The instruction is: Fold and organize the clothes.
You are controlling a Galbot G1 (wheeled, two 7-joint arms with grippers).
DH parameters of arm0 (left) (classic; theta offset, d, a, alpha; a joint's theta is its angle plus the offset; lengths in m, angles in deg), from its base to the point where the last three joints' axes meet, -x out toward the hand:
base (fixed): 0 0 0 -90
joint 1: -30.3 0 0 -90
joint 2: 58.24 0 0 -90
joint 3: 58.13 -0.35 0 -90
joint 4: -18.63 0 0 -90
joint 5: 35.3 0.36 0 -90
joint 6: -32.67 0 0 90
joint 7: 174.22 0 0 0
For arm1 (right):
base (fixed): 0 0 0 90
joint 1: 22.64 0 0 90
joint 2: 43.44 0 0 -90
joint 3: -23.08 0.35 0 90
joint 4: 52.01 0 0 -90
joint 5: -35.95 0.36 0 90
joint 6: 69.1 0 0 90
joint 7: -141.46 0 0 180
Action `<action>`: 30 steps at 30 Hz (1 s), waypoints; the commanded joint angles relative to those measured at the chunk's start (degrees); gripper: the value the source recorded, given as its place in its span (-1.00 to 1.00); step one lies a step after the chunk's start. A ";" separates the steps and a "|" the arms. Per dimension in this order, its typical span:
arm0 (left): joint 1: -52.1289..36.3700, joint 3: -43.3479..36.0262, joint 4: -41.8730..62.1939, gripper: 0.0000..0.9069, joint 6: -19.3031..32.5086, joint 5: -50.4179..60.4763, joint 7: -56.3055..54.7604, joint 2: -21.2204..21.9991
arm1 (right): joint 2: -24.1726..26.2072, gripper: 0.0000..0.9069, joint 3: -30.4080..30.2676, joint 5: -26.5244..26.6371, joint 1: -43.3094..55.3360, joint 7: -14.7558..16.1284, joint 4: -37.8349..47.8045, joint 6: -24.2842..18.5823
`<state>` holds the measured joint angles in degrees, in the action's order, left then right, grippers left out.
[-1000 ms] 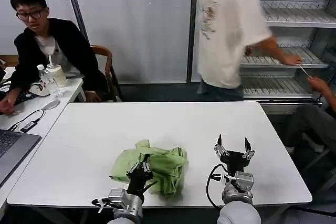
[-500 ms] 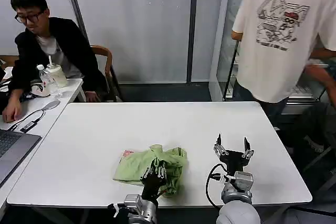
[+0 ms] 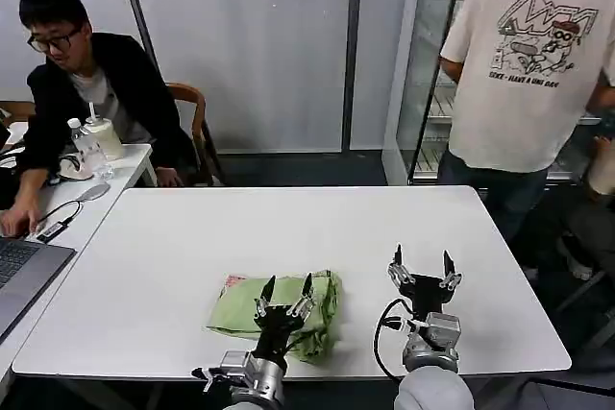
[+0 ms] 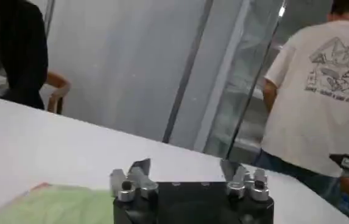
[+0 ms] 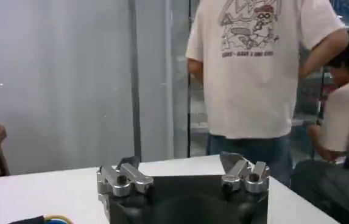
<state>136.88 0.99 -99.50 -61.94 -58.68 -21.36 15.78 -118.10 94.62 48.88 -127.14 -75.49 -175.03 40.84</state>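
1. Left gripper is where I look first: it sits at the near edge of the white table, pointing level, away from me, with its two fingers spread wide and nothing held between them.
2. I see it right in front of the pale lime-green T-shirt, over the shirt's near right part.
3. From the left wrist camera I see the same gripper open, with a green bit of the shirt just beside it.
4. My right gripper waits to the right of the shirt, near the table's near edge, also pointing level, away from me, with fingers apart and empty.
5. From the right wrist camera that gripper looks open too.
6. I see the shirt lying bunched in a low, flat heap on the near middle of the table, with a bit of red and white print at its far left corner.
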 commanded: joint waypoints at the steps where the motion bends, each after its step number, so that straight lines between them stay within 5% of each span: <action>1: -1.38 6.88 -4.70 1.00 -0.67 3.04 0.80 -4.58 | -0.05 1.00 -0.21 0.05 0.66 -0.05 0.19 0.25; 10: 1.43 18.20 -5.83 1.00 -3.55 -4.76 -1.75 -17.26 | 0.24 1.00 -0.27 0.48 1.90 0.02 0.31 0.93; 22: 3.67 16.20 0.92 1.00 -4.44 -26.90 -6.09 -17.03 | 0.55 1.00 0.26 0.78 1.29 0.13 0.09 0.83; 30: 3.29 14.87 2.23 1.00 -4.28 -28.46 -5.33 -15.89 | 0.75 1.00 0.78 0.79 0.44 0.25 -0.09 0.42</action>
<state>139.54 15.15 -99.28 -65.65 -77.79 -25.78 1.24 -117.38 95.22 49.64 -126.45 -75.25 -175.08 41.35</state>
